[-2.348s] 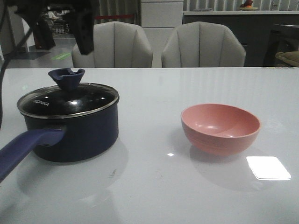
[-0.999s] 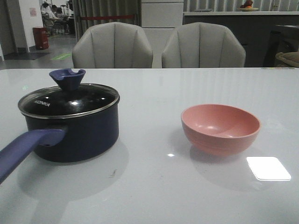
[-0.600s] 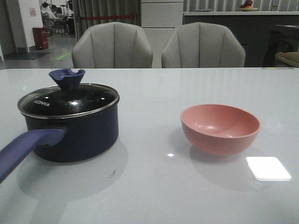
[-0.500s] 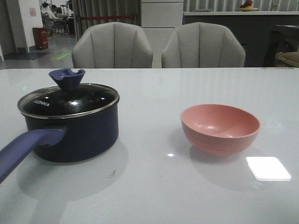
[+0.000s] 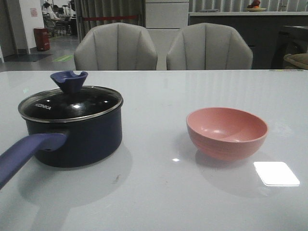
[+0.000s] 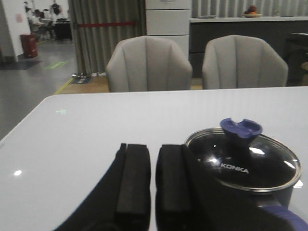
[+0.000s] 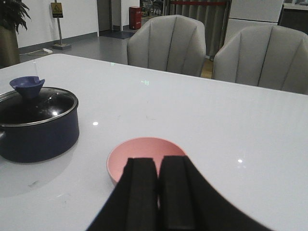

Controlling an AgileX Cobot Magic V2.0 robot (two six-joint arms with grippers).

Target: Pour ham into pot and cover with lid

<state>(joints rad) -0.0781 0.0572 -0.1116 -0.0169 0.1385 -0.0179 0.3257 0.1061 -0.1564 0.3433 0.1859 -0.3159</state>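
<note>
We find a glossy white table (image 5: 159, 197) carrying the pot (image 5: 79, 137) at its left, the lid (image 5: 71, 103) seated on its rim, and an upright pink bowl (image 5: 226, 132) well apart to the right. The ham is not visible to us. A bright rectangular reflection (image 5: 276, 173) lies near the bowl. Two grey chairs (image 5: 115, 47) stand behind the table. The left gripper (image 6: 153, 185) and right gripper (image 7: 158, 192) each show fingers nearly together, holding nothing.

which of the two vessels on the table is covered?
The pot, on the robot's left: the lid sits on it. The pink bowl is open.
</note>
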